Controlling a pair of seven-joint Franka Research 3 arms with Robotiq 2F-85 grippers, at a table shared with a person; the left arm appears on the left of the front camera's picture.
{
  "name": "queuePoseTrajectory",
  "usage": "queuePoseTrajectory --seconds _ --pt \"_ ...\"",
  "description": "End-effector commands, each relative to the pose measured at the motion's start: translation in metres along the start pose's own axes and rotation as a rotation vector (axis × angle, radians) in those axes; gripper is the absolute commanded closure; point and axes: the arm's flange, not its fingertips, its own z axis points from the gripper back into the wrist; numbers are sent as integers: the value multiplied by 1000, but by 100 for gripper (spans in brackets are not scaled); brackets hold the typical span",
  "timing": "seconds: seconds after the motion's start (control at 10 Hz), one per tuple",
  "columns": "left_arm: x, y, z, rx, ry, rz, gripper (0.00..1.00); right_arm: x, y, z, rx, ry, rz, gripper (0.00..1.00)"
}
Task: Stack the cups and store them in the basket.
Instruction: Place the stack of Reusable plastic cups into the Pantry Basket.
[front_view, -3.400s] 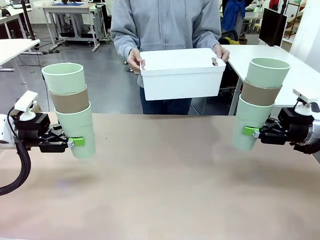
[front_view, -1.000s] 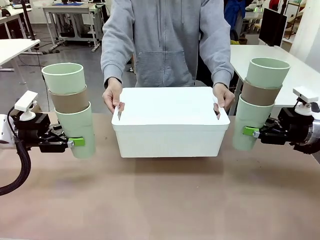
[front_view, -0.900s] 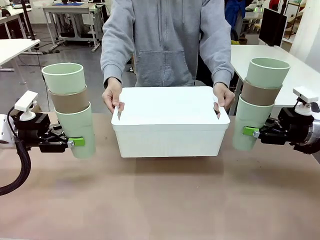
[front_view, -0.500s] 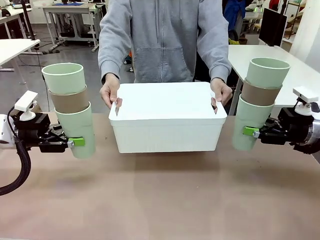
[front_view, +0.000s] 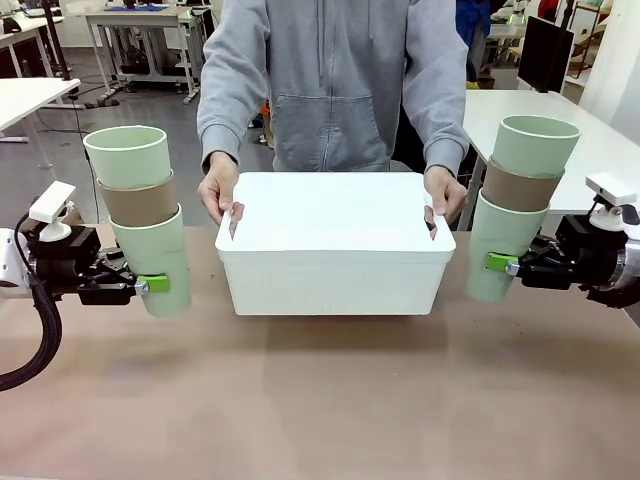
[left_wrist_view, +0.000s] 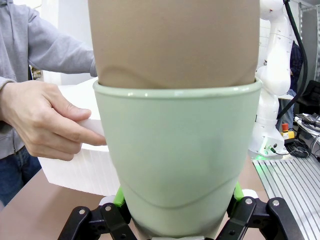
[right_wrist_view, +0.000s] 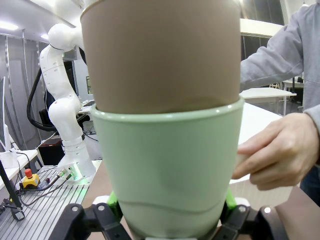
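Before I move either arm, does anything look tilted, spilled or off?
Nothing spilled or damaged. Both three-cup stacks lean outward at the top: the left stack in the left gripper, the right stack in the right gripper, each held by its bottom cup. The basket sits level between them, the person's hands on its ends.

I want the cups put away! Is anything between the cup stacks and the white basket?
Only the person's hands: one hand and the other hand hold the basket by its ends, facing the left cup stack and right cup stack. Nothing else visible.
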Motion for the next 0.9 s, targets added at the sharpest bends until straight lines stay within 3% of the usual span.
queuePoseTrajectory --seconds 0.0,0.6,0.8 --pt "4 0 1 0 -7 -13 16 4 0 0 2 -1 10 15" --pt "4 0 1 0 -7 -13 16 0 0 0 0 0 0 15" --pt "4 0 1 0 -7 -13 16 29 4 7 -19 13 29 15"
